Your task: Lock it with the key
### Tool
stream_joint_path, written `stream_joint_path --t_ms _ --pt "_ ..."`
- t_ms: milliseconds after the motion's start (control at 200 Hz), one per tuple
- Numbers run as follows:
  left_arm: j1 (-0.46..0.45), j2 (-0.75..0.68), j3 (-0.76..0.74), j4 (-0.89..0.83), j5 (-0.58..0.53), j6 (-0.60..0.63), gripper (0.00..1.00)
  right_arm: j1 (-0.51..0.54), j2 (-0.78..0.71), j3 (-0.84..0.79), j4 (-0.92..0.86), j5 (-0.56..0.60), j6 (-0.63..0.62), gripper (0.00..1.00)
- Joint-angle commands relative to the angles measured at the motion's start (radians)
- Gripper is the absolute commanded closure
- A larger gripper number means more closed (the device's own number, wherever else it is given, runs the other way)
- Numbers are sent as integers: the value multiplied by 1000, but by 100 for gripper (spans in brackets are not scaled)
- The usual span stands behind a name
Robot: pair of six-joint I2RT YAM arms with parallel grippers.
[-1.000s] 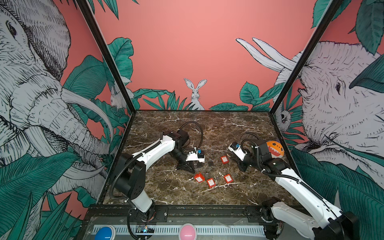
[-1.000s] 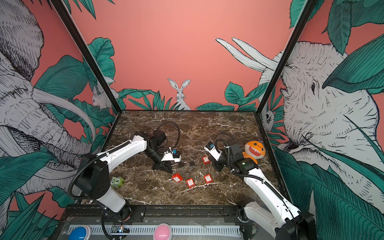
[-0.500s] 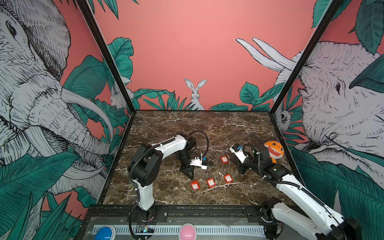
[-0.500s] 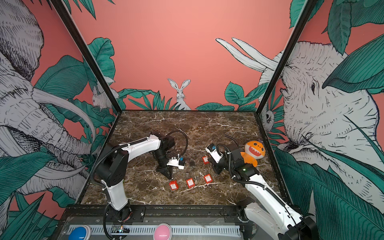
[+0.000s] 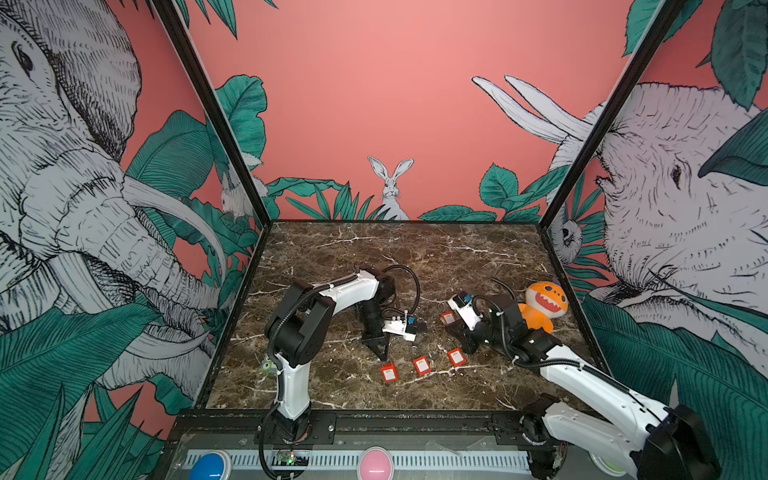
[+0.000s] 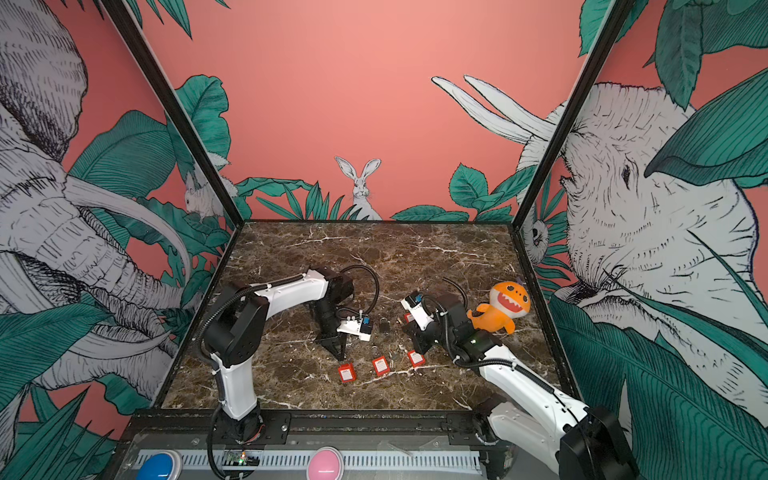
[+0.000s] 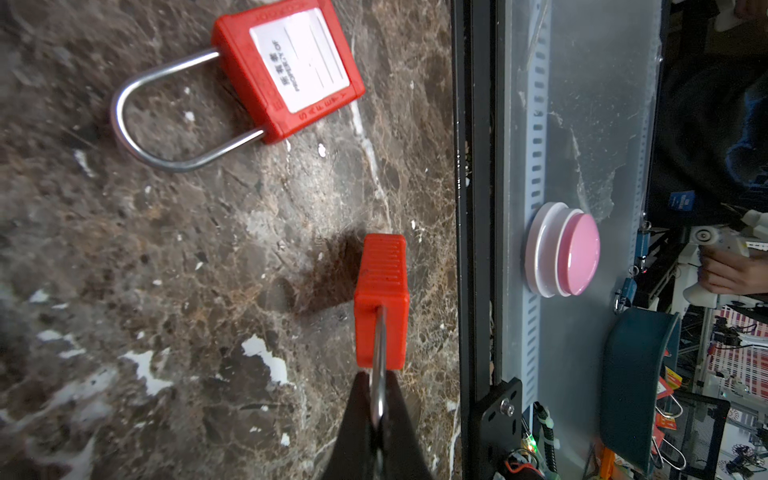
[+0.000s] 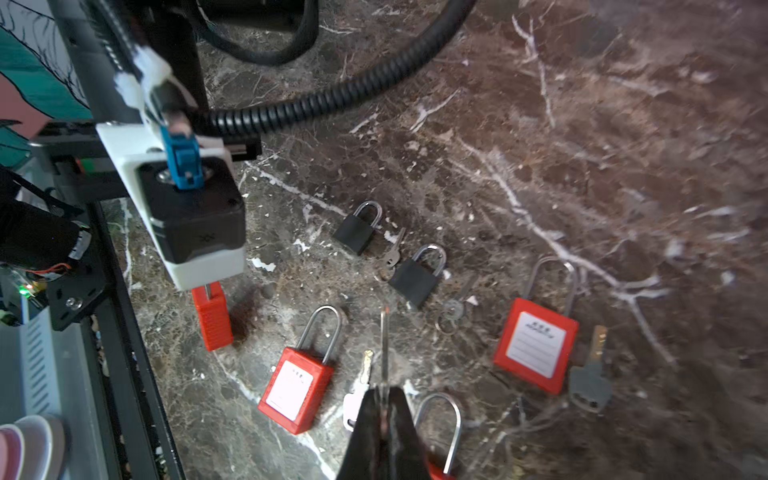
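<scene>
The left gripper is squeezed tight on the metal loop of a red padlock. The padlock is nearer the table's front than a second ago. The right gripper pinches a key.

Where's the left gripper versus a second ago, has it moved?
Yes. The left gripper has come forward, closer to the pink button, bringing the red padlock along.
</scene>
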State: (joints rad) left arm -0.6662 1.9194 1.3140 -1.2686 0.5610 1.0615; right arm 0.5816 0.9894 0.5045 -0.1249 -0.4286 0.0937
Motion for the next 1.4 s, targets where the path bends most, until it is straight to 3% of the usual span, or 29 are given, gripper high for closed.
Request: stream_joint_path --t_ms 0,595,720,920,1226,1396 --pt "-13 9 17 60 -46 4 98 34 -12 -51 120 29 175 100" --pt "-20 13 -7 181 -26 -31 77 160 99 -40 126 97 333 100" --pt "-20 -1 -18 192 -27 -34 68 202 136 -16 101 115 352 100" --pt "-14 -57 -21 215 -38 -70 65 245 200 24 99 133 386 100" --pt "95 -223 -85 314 17 -133 61 314 311 113 58 159 406 100" --pt "190 -379 -227 572 -2 -267 60 363 414 217 -33 177 382 100"
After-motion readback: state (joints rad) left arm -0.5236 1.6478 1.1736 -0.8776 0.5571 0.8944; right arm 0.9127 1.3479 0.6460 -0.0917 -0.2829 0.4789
